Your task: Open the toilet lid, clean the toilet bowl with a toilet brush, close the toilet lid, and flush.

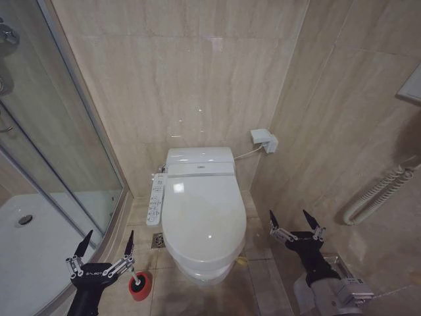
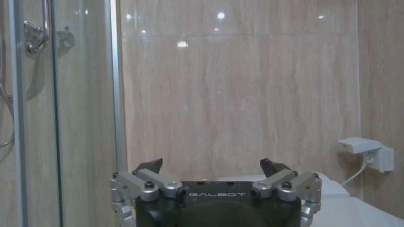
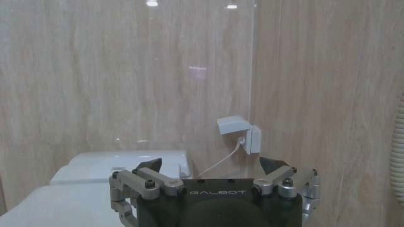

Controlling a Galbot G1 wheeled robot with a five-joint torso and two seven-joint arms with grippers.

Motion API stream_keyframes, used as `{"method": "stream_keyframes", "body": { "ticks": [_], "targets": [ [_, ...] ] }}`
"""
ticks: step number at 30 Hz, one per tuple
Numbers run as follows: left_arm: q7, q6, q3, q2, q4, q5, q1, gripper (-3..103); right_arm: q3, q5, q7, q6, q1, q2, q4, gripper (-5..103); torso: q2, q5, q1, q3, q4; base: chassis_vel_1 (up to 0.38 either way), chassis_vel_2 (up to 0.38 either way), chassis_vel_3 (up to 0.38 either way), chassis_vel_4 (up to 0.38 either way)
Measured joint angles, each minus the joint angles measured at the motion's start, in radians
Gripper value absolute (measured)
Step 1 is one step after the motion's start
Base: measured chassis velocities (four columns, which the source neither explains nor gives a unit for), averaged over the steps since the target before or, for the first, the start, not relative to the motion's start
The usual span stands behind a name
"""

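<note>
The white toilet lid (image 1: 201, 214) lies shut over the toilet bowl, which is hidden beneath it. A small yellow-green loop (image 1: 241, 261) lies on the floor at the right of the toilet's base. The toilet brush (image 1: 136, 283) stands in its red round holder (image 1: 139, 286) on the floor left of the toilet, its dark head showing. My left gripper (image 1: 107, 239) hovers open just left of and above the brush. My right gripper (image 1: 291, 219) is open to the right of the toilet, empty. Both grippers (image 2: 213, 165) (image 3: 213, 163) face the back wall in the wrist views.
A glass shower enclosure (image 1: 59, 151) stands at the left. The bidet control panel (image 1: 155, 197) runs along the toilet's left side. A white wall socket box (image 1: 264, 140) with a cable sits behind the toilet, a ribbed white hose (image 1: 378, 193) on the right wall, a floor drain (image 1: 158, 240) by the base.
</note>
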Motion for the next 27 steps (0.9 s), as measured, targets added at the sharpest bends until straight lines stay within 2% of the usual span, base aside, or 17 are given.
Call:
{"method": "stream_keyframes", "body": {
  "ticks": [27],
  "targets": [
    [0.0, 0.0, 0.0, 0.0, 0.0, 0.0, 0.0, 100, 0.0, 0.0, 0.0, 0.0, 0.0, 0.0, -0.001, 100, 0.0, 0.0, 0.0, 0.0, 0.0, 0.0, 0.0, 0.0, 0.0]
  ]
}}
